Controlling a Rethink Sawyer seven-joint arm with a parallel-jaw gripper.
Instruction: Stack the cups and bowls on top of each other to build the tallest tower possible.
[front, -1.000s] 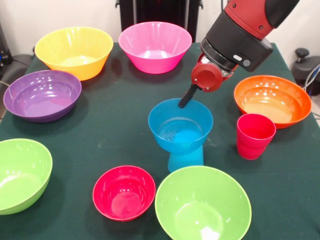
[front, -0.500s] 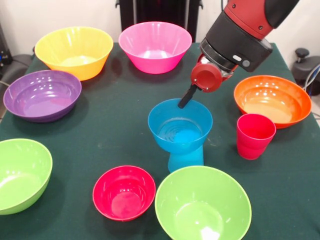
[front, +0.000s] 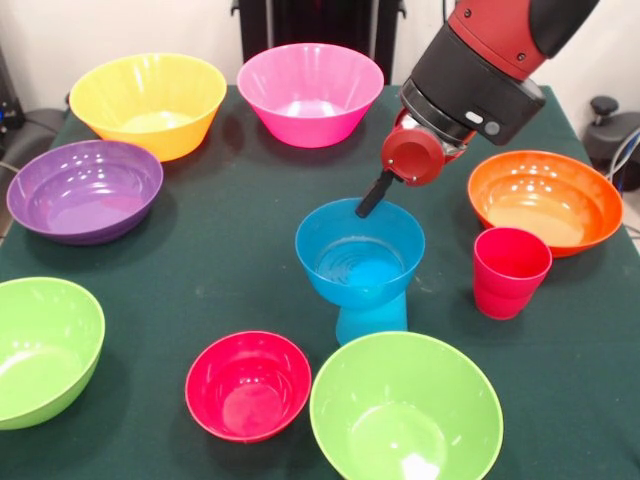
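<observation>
My gripper (front: 372, 198) hangs at the far rim of the blue bowl (front: 360, 255), at about one o'clock on that rim; I see only one dark finger (front: 376, 193) reaching down from the red wrist piece, so I cannot tell whether the fingers are spread or pressed together, nor whether that finger touches the rim. The blue bowl sits upright on top of the light blue cup (front: 371, 318), which stands mouth down on the green table (front: 230, 230); together they make the tower, directly below my gripper at six o'clock. The red-pink cup (front: 510, 271) stands upright at about four o'clock from my gripper, just in front of the orange bowl (front: 545, 200). The small red bowl (front: 248, 384) lies at seven o'clock, beside a lime green bowl (front: 405, 410). The pink bowl (front: 310, 92) is at eleven o'clock, the yellow-orange bowl (front: 148, 102) and purple bowl (front: 84, 189) farther toward nine and ten, and a second lime green bowl (front: 42, 350) at eight.
</observation>
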